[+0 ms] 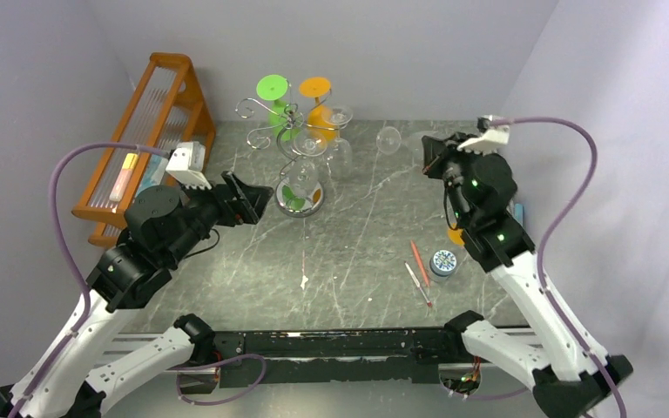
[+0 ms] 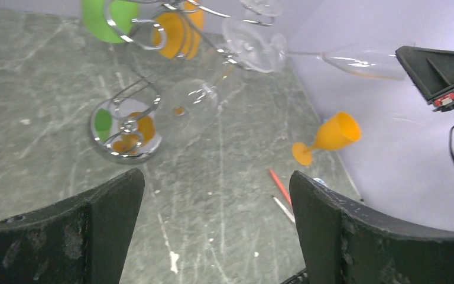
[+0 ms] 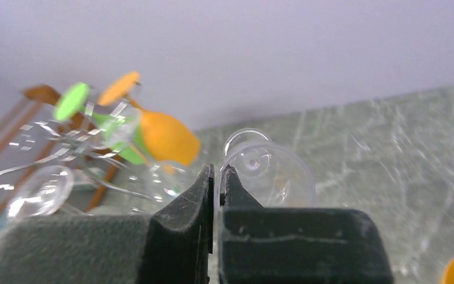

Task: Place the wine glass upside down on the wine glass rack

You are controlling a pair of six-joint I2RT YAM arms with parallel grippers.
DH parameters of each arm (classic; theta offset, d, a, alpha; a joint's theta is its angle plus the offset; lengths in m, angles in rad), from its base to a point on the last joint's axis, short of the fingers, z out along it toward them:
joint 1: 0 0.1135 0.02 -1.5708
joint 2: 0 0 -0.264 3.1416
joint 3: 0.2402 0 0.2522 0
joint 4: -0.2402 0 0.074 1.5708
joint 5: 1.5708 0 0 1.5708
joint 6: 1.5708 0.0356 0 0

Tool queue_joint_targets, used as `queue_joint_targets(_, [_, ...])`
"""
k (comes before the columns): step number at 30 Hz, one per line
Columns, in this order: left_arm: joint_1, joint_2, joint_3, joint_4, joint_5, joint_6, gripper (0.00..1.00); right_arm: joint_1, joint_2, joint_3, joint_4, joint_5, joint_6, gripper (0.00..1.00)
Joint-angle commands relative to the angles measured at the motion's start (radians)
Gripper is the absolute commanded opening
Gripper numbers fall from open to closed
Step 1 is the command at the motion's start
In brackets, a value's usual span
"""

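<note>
Currently mid-carry. The right gripper (image 3: 216, 177) has the wine glass (image 3: 267, 173) pinched, with the jaws closed down to a thin slit on what looks like the wall of the bowl near its rim. The exact grip point is hard to confirm through clear glass. The glass lies roughly level, off the table (image 1: 366, 244), foot end pointing away from the fingers and toward the wine glass rack (image 1: 292, 131). In the overhead view the glass sits to the right of the rack, near it but apart, on no hook. The rack stands at back centre; a green glass (image 1: 272, 87), an orange glass (image 1: 315, 87) and at least one clear glass (image 1: 340, 117) hang on it bowl-down. The left gripper (image 1: 257, 198) is spread wide, holds nothing, and sits just left of the rack's mirrored base (image 2: 101, 145). Judgement: this is the approach step, and the hanging is not yet done. The next move calls for picking a free curled arm on the right side and bringing the stem level with its slot, foot above the wire. Then the glass slides in and the bowl tips downward. Quarters are tight, since the hanging clear glass lies between the carried one and the rack's stem, so a knock is the likely risk.
</note>
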Motion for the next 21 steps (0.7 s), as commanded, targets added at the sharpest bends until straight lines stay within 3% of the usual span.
queue_joint_targets(1, [-0.003,0.033,0.039,0.122,0.147,-0.043,0.96,0.001,-0.115,-0.098,0.274,-0.115,0.026,0.00])
queue_joint_targets(8, [-0.005,0.113,0.044,0.329,0.330,-0.143,0.95,0.001,-0.267,-0.219,0.508,-0.236,0.105,0.00])
queue_joint_targets(13, [-0.005,0.210,0.121,0.402,0.340,-0.196,0.95,0.002,-0.342,-0.279,0.641,-0.274,0.146,0.00])
queue_joint_targets(18, [-0.008,0.289,0.123,0.612,0.394,-0.337,0.97,0.001,-0.382,-0.314,0.741,-0.316,0.191,0.00])
queue_joint_targets(21, [-0.043,0.347,0.116,0.713,0.332,-0.444,0.96,0.001,-0.396,-0.335,0.794,-0.334,0.238,0.00])
